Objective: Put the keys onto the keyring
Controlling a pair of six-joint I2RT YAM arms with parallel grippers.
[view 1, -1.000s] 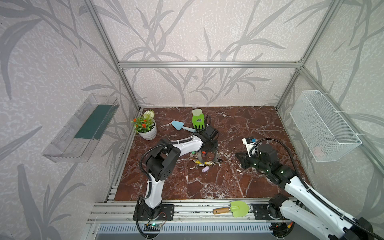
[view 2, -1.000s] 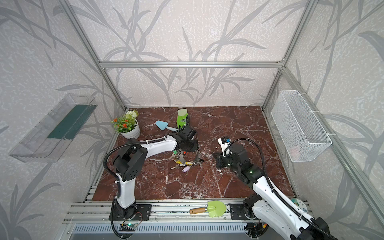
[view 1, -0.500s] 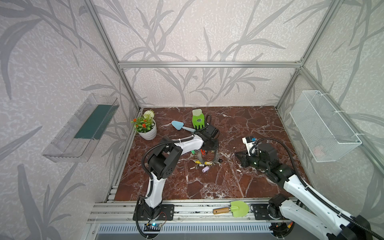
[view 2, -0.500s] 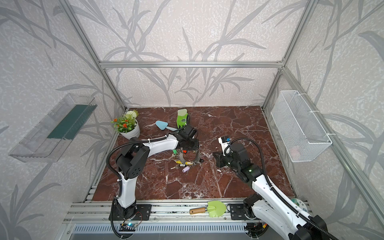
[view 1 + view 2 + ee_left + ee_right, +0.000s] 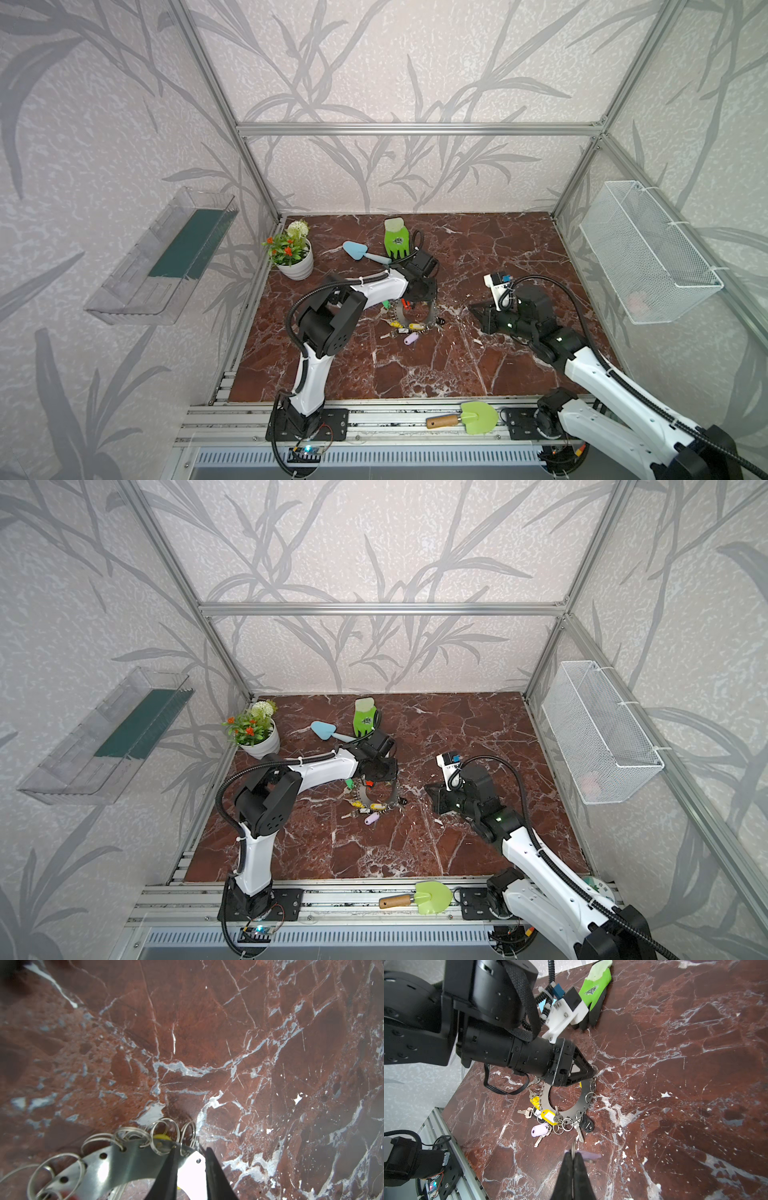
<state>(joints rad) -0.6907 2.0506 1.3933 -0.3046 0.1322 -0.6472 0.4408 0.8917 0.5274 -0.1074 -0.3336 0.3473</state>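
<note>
The keyring [image 5: 583,1102], a flat grey disc with an open centre, lies mid-table in both top views [image 5: 400,312] [image 5: 367,798]. Several keys hang from its rim: a yellow tag [image 5: 548,1114], a lilac tag [image 5: 539,1129] and a black tag [image 5: 586,1124]. My left gripper [image 5: 190,1148] [image 5: 591,1073] reaches low over the keyring's far rim [image 5: 124,1163], its jaws a little apart with the rim between them. My right gripper [image 5: 573,1154] [image 5: 471,307] hovers to the right of the keyring. It is shut on the split ring of another lilac key [image 5: 589,1155].
A flower pot [image 5: 293,259], a blue trowel [image 5: 357,250] and a green glove [image 5: 396,241] lie behind the left arm. A green trowel [image 5: 469,417] rests on the front rail. A wire basket [image 5: 648,257] hangs on the right wall, a clear tray [image 5: 166,257] on the left.
Both arms stay almost where they were. The left jaws have drawn closer together around the keyring's rim. The right gripper still holds the lilac key.
</note>
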